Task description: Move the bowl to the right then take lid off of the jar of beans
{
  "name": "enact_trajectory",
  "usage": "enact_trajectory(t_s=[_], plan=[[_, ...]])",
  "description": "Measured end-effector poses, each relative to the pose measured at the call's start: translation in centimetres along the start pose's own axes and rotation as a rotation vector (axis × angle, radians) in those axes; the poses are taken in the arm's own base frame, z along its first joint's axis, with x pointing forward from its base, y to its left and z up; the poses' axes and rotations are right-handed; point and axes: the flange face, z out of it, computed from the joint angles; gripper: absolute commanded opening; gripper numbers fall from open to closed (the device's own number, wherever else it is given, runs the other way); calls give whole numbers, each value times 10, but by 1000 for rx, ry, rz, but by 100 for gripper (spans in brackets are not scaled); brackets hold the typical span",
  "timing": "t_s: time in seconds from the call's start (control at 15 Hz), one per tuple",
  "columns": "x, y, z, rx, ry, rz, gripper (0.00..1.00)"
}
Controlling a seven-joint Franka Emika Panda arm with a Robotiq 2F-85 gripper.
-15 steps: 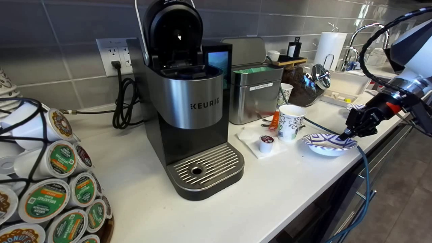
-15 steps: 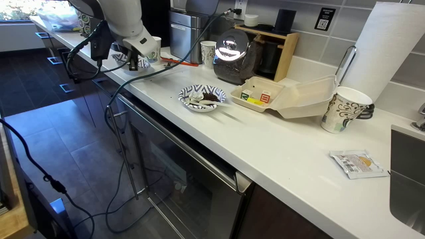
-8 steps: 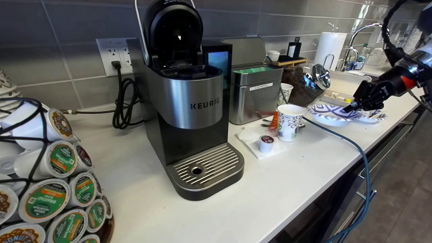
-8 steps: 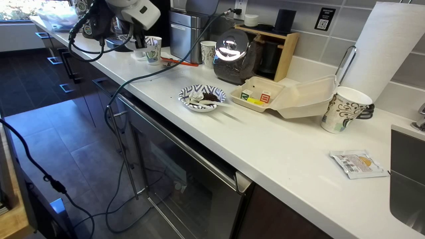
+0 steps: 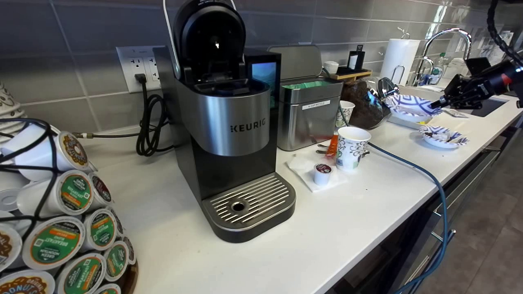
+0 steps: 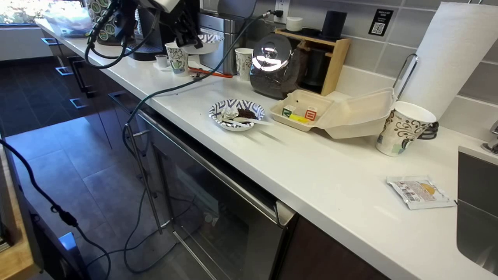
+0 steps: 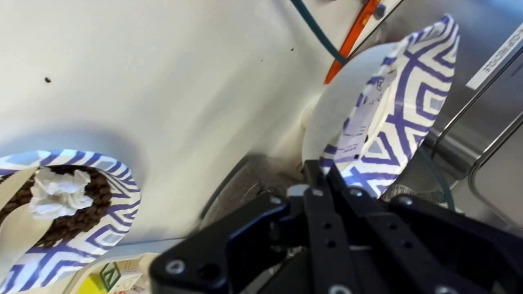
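The white tabletop (image 5: 163,253) carries one coffee maker (image 5: 233,122), left of centre in an exterior view, and one steel bin (image 5: 306,122) to its right. One paper roll (image 6: 451,54) stands upper right in an exterior view. One open box (image 6: 354,118) lies right of centre there, just beside one jar (image 6: 268,81) whose lid (image 6: 272,52) is on. The held bowl (image 7: 404,110), one of two in blue and white, is above the tabletop, upper right in the wrist view and high in both exterior views; the fingers (image 7: 320,212) pinch its rim. The bean bowl (image 7: 122,212), lower left in the wrist view, rests on the tabletop; on its beans (image 7: 77,228) lie one wad (image 7: 61,194) and at least one spoon (image 7: 22,232). Three patterned cups (image 6: 402,132) stand in an exterior view, one at right, two upper left of centre. One packet (image 6: 422,193) lies lower right there.
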Motion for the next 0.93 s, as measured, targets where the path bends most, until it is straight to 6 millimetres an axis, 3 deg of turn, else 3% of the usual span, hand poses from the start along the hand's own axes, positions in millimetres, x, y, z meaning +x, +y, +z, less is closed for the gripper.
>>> enact_trajectory(t_s=[0.47,0.93], plan=[[-8,41,30,-92,78,148,1],[-19,61,71,-137,68,202,1]])
